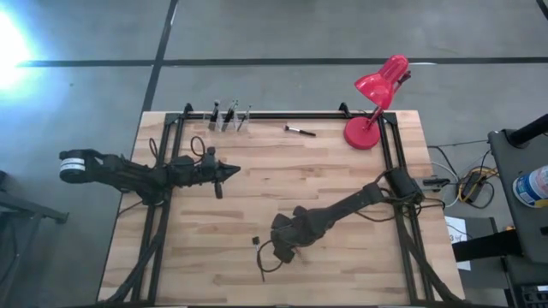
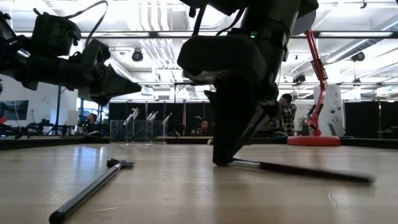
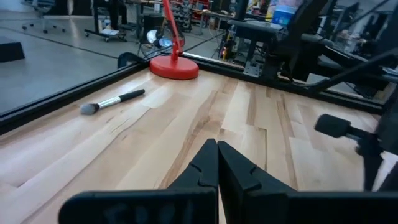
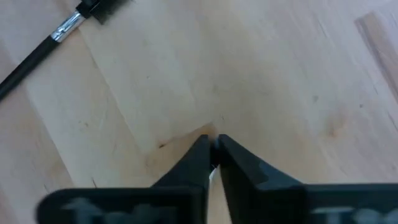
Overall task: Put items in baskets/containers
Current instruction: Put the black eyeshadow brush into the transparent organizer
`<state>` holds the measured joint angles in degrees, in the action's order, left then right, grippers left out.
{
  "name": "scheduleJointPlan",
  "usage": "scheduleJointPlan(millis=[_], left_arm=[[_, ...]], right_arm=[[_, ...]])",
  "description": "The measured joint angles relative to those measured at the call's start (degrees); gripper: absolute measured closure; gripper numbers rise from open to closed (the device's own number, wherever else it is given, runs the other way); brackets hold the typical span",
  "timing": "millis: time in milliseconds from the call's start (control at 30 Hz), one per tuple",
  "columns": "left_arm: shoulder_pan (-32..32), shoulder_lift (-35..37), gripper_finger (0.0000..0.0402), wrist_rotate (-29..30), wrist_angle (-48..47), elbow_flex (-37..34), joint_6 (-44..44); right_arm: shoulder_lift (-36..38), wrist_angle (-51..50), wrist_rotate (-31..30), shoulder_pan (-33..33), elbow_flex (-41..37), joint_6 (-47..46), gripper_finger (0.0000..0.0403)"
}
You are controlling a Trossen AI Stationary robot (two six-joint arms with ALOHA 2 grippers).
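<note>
My right gripper [image 1: 282,251] stands near the table's front middle, fingers pointing down, shut on the end of a thin dark brush [image 2: 298,171] that lies on the wood. A second dark brush [image 2: 87,190] lies loose beside it and also shows in the right wrist view [image 4: 37,50]. A third brush [image 1: 300,130] lies near the far edge. The clear containers [image 1: 227,120] stand at the far edge with several brushes upright in them. My left gripper [image 1: 228,174] hovers shut and empty over the table's left half. My right gripper pinches one end of the brush [image 2: 239,163] between its two fingertips, coming from above and pointing down. A thin pale sliver of it shows between the fingers [image 4: 213,167]. The brush lies flat on the table, running away from the fingers.
A red desk lamp [image 1: 377,94] stands at the far right corner. A black frame rail [image 1: 291,114] runs along the far edge behind the containers. Bare wood [image 1: 342,167] lies between the two arms. People show in the room beyond the table.
</note>
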<state>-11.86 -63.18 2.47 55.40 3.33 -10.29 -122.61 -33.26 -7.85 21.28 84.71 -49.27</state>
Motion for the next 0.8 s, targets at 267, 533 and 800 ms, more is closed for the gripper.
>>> scheduleJointPlan(millis=[267,533,800], left_arm=[[0.0,0.0,0.0402,0.6,-0.1,0.0,-0.9],[0.1,0.0,0.0402,-1.9,0.0,0.0,-1.3],[2.6,-0.1,0.0401,-9.9,3.9,0.0,-2.3]], right_arm=[[1.4,-0.3,-0.8,0.3,0.0,7.0,0.0394],[6.3,0.1,-10.9,2.3,-2.0,14.0,0.0394],[17.4,25.2,-22.8,4.8,-15.7,25.2,0.0394]])
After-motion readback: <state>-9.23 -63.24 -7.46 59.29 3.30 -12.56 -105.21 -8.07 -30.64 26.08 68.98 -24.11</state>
